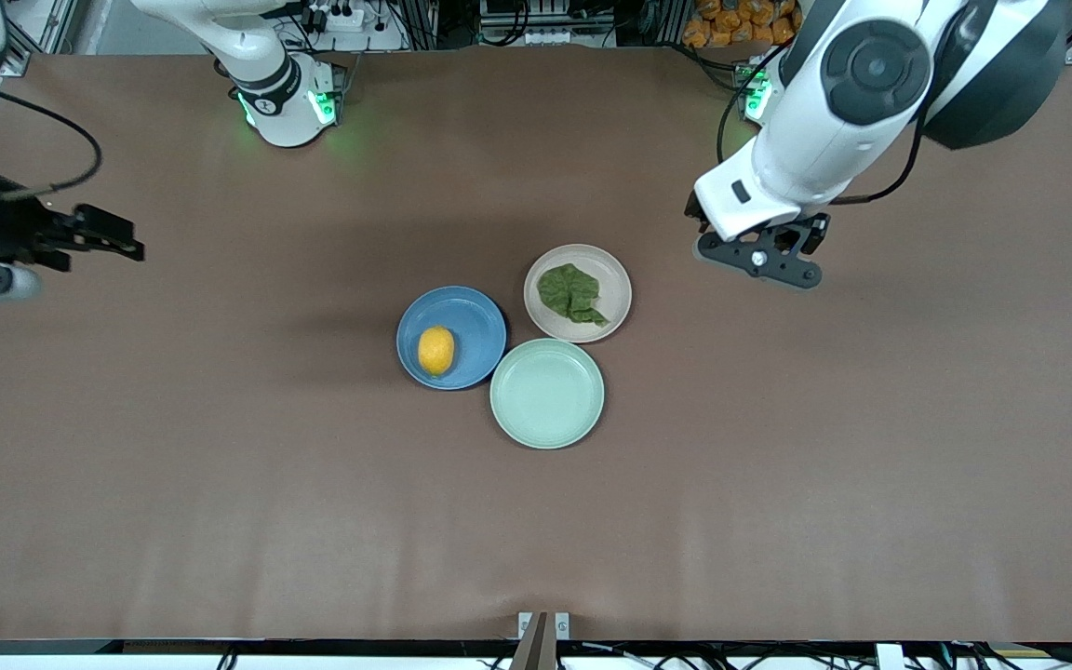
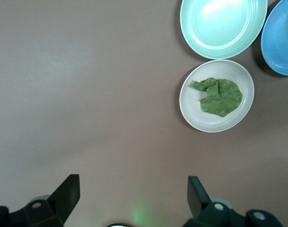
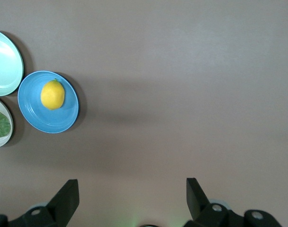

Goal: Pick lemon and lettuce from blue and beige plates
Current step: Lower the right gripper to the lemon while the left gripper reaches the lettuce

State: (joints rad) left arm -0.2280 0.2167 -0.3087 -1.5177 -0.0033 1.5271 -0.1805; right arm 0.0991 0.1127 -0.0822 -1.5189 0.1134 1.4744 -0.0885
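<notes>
A yellow lemon (image 1: pixel 435 350) lies on the blue plate (image 1: pixel 473 319) in the middle of the table. A green lettuce leaf (image 1: pixel 572 293) lies on the beige plate (image 1: pixel 616 279) beside it. My left gripper (image 1: pixel 759 261) is open and empty over bare table, toward the left arm's end from the beige plate. My right gripper (image 1: pixel 113 234) is open and empty over bare table near the right arm's end. The left wrist view shows the lettuce (image 2: pixel 217 96) on the beige plate (image 2: pixel 193 111). The right wrist view shows the lemon (image 3: pixel 52 94) on the blue plate (image 3: pixel 54 120).
An empty mint green plate (image 1: pixel 547 393) touches both plates and lies nearer to the front camera. It also shows in the left wrist view (image 2: pixel 223 26) and the right wrist view (image 3: pixel 4 64). The brown table (image 1: pixel 220 465) spreads around the plates.
</notes>
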